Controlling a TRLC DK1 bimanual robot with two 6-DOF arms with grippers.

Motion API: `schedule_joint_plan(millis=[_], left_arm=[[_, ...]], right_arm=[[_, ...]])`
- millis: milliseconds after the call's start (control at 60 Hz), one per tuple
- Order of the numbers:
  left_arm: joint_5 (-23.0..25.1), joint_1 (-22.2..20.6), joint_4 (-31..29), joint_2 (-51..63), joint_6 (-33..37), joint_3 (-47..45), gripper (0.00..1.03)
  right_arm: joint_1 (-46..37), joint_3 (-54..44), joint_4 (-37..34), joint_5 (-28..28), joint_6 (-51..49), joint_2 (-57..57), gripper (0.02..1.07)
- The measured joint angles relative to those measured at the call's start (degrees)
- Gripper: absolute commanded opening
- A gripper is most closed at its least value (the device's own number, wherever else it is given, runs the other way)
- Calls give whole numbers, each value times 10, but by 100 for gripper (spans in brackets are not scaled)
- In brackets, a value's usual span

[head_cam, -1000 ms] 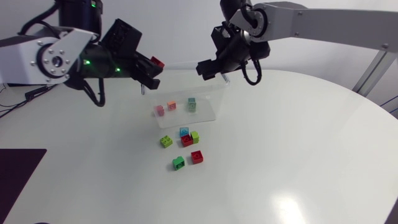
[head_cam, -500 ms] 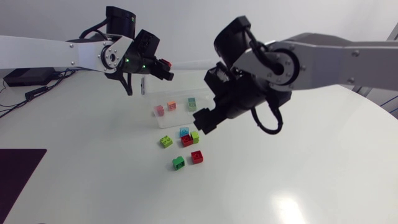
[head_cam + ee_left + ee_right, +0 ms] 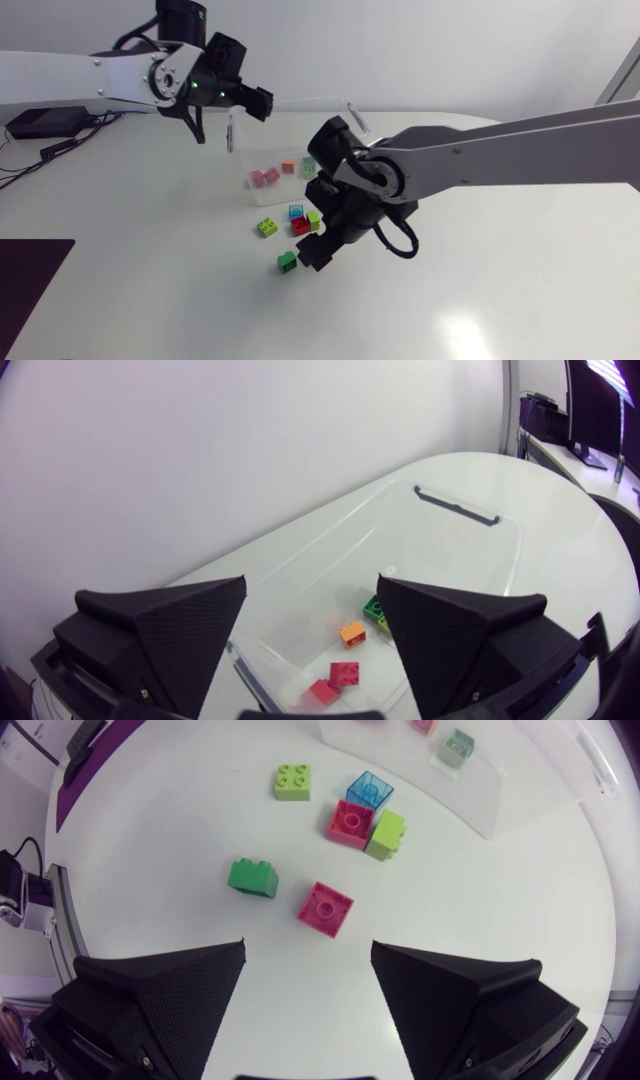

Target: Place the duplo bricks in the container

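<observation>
A clear plastic container (image 3: 281, 132) stands at the back of the white table. Inside lie two red bricks (image 3: 264, 177), an orange brick (image 3: 288, 166) and a green one (image 3: 308, 166). My left gripper (image 3: 256, 101) hangs open and empty over its left end; in the left wrist view the orange brick (image 3: 351, 633) and a red brick (image 3: 347, 673) lie under the left gripper (image 3: 312, 584). My right gripper (image 3: 308, 948), open, hovers low over the loose bricks, with a red brick (image 3: 325, 907) just ahead of its fingers and a green brick (image 3: 253, 877) beside it.
More loose bricks lie in front of the container: a lime one (image 3: 267, 227), a clear blue one (image 3: 296, 212), a red one (image 3: 300, 226) and another lime one (image 3: 314, 219). The container's front wall (image 3: 480, 795) rises just beyond them.
My left gripper has opened and the red brick it carried now lies in the container. My right arm has swung from the container down over the loose bricks.
</observation>
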Motion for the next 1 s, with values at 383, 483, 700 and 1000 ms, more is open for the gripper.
schedule_joint_plan(millis=[383, 483, 700, 1000], left_arm=[[1, 19, -86, -263, -3, -136, 98], [3, 18, -112, -310, -1, -177, 98], [3, 6, -142, -388, 16, -256, 98], [2, -29, -231, -423, 55, -288, 98]], right_arm=[[6, 96, -49, 5, 38, 106, 93], [6, 115, -63, 6, 47, 130, 93], [-2, 123, -79, 6, 57, 160, 86], [-13, 176, -111, 6, 59, 189, 68]])
